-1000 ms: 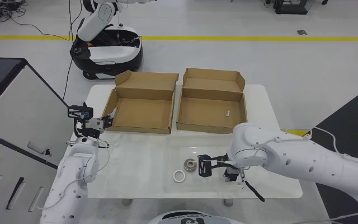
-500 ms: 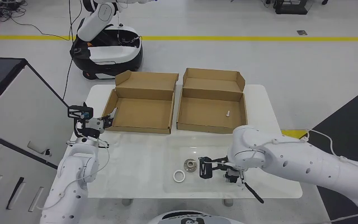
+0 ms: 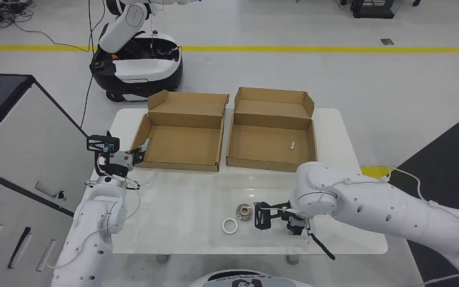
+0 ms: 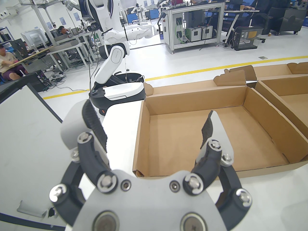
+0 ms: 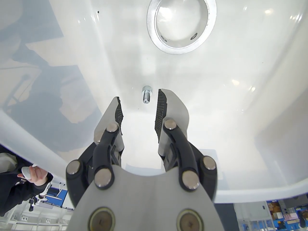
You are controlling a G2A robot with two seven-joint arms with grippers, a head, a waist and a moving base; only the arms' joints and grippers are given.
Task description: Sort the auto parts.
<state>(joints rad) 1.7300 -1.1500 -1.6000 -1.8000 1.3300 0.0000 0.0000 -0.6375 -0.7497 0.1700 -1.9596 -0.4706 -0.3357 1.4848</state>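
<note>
A shallow white tray (image 3: 276, 195) at the table's front holds a silver metal ring (image 3: 244, 211), a white ring (image 3: 229, 226) and a small bolt (image 5: 146, 94). My right gripper (image 3: 262, 214) is low inside the tray, open, its fingertips on either side of the bolt's threaded end without closing on it. The metal ring (image 5: 181, 15) lies a little beyond the bolt. My left gripper (image 3: 140, 153) hangs open and empty at the left table edge, beside the left cardboard box (image 4: 192, 133).
Two open cardboard boxes stand side by side at the back: the left box (image 3: 183, 140) is bare, the right box (image 3: 271, 140) holds one small bolt (image 3: 292, 144). Another robot (image 3: 136, 64) stands on the floor behind the table.
My right arm has edged slightly left, bringing its open gripper closer to the metal ring. The left arm has not moved.
</note>
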